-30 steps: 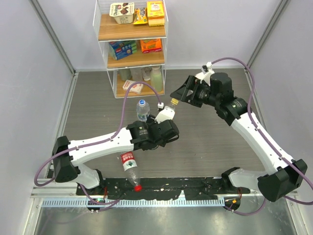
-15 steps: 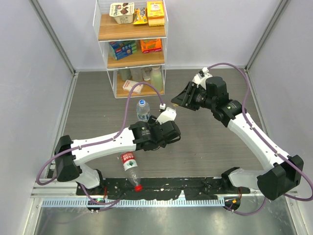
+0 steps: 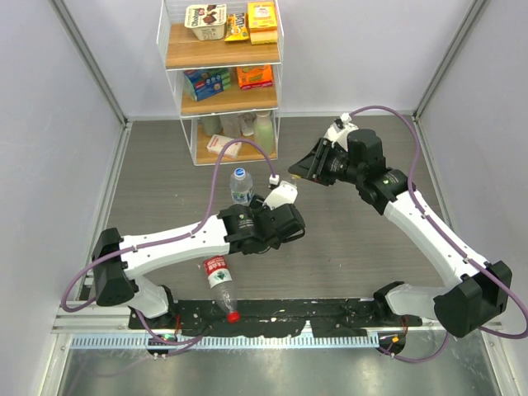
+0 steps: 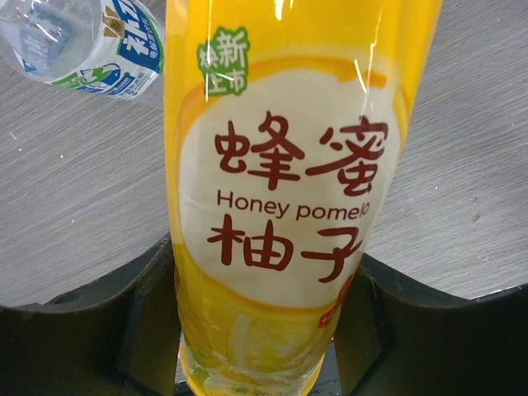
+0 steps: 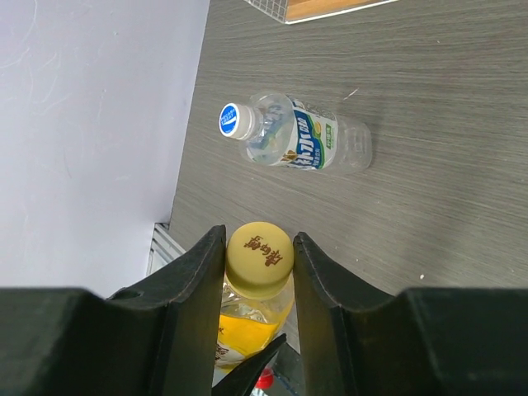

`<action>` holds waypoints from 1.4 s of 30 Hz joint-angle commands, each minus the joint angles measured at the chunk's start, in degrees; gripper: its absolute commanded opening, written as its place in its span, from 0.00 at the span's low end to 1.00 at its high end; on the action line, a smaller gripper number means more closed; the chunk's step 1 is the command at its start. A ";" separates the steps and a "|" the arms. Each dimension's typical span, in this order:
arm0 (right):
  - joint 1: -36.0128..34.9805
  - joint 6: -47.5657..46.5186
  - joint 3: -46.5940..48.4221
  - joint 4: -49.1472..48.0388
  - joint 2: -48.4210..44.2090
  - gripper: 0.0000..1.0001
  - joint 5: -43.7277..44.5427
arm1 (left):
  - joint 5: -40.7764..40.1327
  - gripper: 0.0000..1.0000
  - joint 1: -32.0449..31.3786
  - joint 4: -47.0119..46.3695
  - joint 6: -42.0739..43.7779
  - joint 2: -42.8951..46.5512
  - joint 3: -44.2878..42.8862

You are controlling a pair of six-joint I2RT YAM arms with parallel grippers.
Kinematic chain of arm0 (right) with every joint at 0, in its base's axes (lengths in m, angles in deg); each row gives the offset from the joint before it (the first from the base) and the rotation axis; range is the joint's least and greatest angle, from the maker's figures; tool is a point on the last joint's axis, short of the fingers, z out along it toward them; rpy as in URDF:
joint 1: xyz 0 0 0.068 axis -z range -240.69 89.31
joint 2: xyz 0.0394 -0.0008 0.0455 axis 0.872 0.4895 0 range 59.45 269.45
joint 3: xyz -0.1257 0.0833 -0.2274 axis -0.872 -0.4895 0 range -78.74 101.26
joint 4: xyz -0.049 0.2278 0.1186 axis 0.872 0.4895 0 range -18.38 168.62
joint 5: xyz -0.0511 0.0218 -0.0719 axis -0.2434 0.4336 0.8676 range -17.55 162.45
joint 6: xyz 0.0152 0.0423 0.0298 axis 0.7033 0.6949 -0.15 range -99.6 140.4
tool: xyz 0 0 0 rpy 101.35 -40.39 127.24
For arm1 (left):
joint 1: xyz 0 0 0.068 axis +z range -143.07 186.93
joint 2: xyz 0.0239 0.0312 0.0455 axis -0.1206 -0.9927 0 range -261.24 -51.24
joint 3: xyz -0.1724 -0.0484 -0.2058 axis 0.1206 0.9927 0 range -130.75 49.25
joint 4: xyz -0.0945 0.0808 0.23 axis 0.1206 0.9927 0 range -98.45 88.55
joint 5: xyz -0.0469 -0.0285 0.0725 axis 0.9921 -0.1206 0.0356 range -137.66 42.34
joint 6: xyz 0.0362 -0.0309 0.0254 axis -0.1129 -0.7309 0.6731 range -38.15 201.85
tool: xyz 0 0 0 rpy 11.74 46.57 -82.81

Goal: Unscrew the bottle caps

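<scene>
My left gripper (image 4: 268,330) is shut on the lower body of the yellow bottle (image 4: 280,198), labelled "Honey pomelo". In the top view the left gripper (image 3: 276,216) holds it at mid-table, tilted toward the right arm. My right gripper (image 5: 259,247) is shut on the yellow cap (image 5: 259,254), a finger pressing each side. In the top view the right gripper (image 3: 295,172) covers that cap. The blue-label bottle (image 5: 297,142) with its white cap (image 5: 234,120) rests on the table beyond. The red-label bottle (image 3: 219,276) lies near the front edge, red cap (image 3: 233,315) pointing forward.
A wire shelf rack (image 3: 223,82) with boxes and bottles stands at the back of the table. Grey walls close in both sides. A black rail (image 3: 272,312) runs along the near edge by the arm bases.
The right gripper moved in onto the yellow cap and closed on it. The left arm held the yellow bottle still and kept its grip.
</scene>
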 commanded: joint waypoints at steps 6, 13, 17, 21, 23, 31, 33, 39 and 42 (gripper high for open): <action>-0.48 -2.71 -4.44 -12.57 -3.77 0.02 -11.80 | 2.22 0.13 -0.41 -2.40 -2.20 4.38 0.56; 0.14 0.45 -8.67 -24.61 -4.82 0.02 -24.28 | 11.45 0.12 -0.49 -9.34 -1.76 11.06 5.92; 0.40 2.56 -10.33 -32.61 -6.67 0.02 -30.26 | 15.06 0.10 -0.41 -12.42 -1.76 14.49 8.21; 0.49 6.15 -12.35 -43.58 -8.33 0.02 -35.01 | 17.26 0.09 -0.41 -14.18 -1.94 16.86 9.53; 0.58 8.61 -13.50 -48.76 -8.60 0.02 -36.59 | 18.22 0.09 -0.41 -15.06 -2.02 17.74 10.05; 0.66 15.13 -15.00 -58.64 -7.46 0.02 -38.00 | 19.99 0.09 -0.41 -15.95 -2.11 18.71 9.44; 0.67 15.40 -14.82 -58.64 -7.11 0.02 -37.56 | 19.90 0.08 -0.41 -15.86 -1.94 18.89 9.44; 1.89 15.57 -14.12 -57.06 -6.76 0.02 -35.19 | 19.20 0.08 -0.41 -14.98 -1.94 19.59 9.70; 2.42 15.49 -13.07 -55.75 -7.28 0.20 -33.53 | 18.49 0.08 -0.41 -14.45 -2.02 20.29 9.97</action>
